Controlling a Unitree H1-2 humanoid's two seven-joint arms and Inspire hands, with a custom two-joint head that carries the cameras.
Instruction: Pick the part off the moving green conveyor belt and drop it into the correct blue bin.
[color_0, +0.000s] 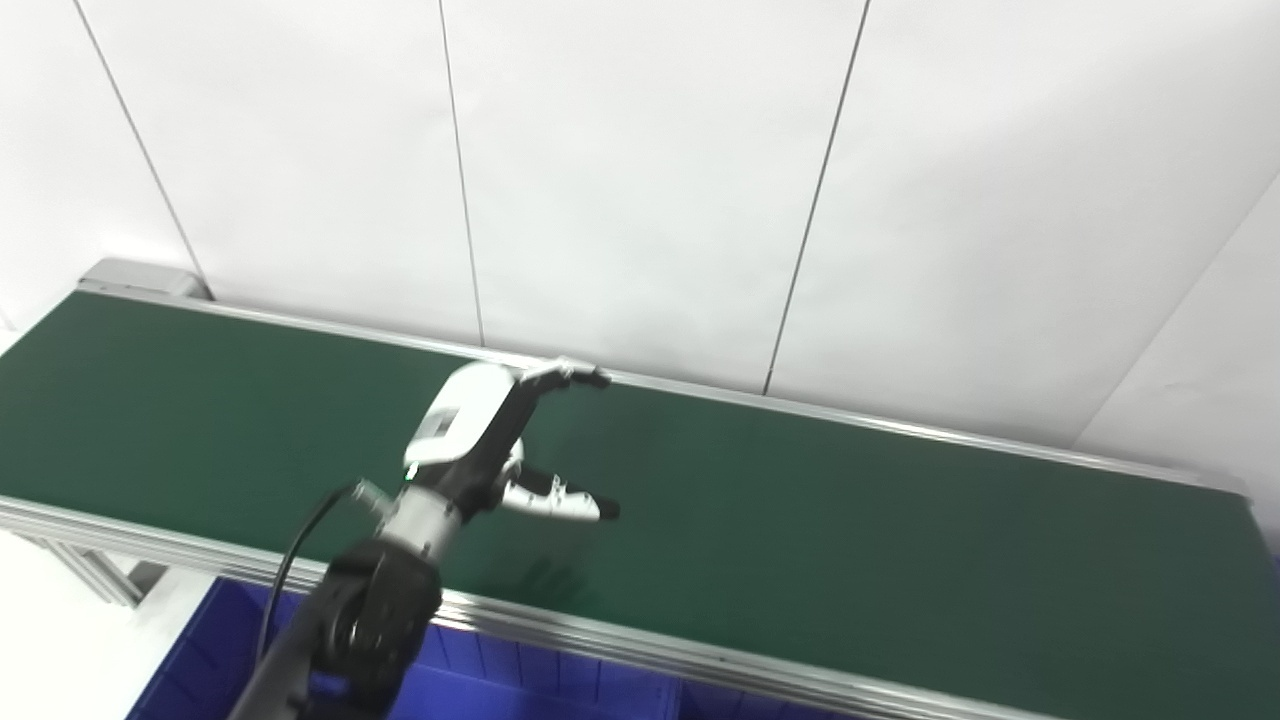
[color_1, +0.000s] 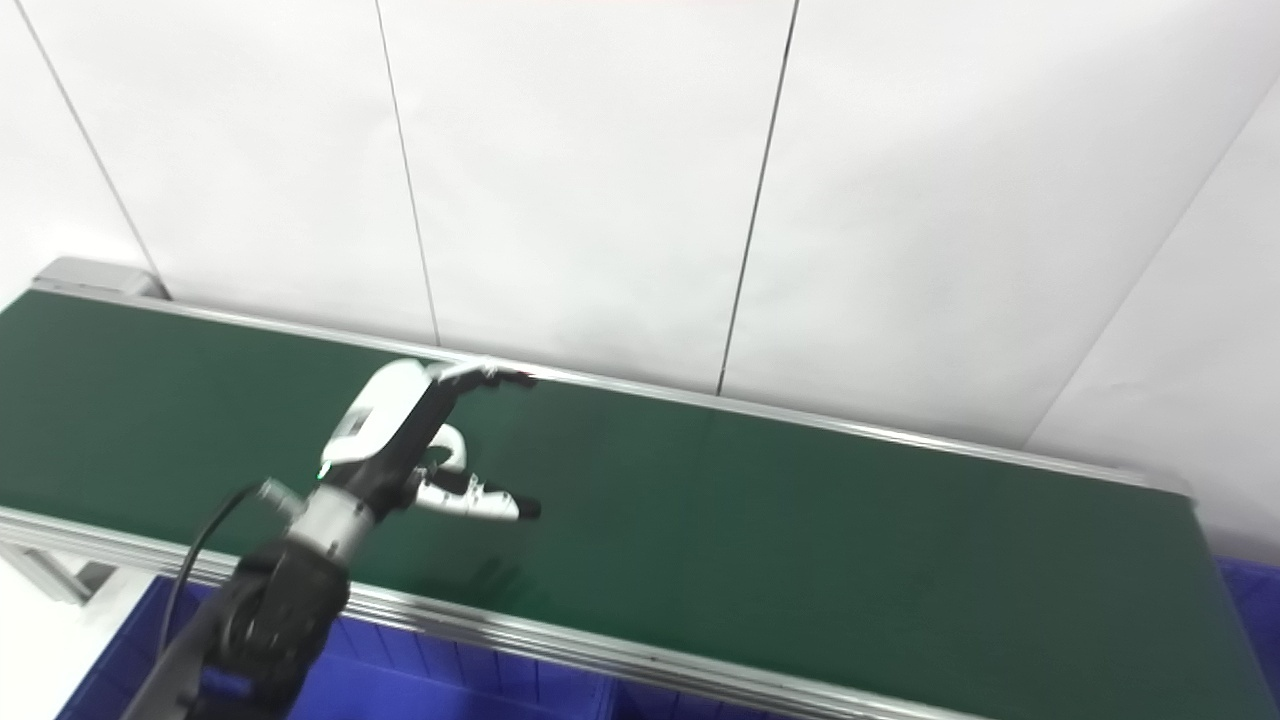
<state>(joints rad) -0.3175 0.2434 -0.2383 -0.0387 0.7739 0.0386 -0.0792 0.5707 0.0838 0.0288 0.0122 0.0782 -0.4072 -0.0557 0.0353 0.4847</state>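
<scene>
My left hand (color_0: 500, 440) hovers over the green conveyor belt (color_0: 850, 530), left of its middle. Its fingers point right along the belt's far edge and its thumb sticks out to the right below them, with a wide gap between; it holds nothing. The hand also shows in the right eye view (color_1: 415, 440). A white curved part shows on the belt in both views, partly hidden by the hand. My right hand is not in view.
A blue bin (color_0: 480, 680) with divider walls sits below the belt's near rail (color_0: 620, 640). More blue shows at the belt's right end (color_1: 1250, 600). A white panelled wall (color_0: 640, 180) stands right behind the belt.
</scene>
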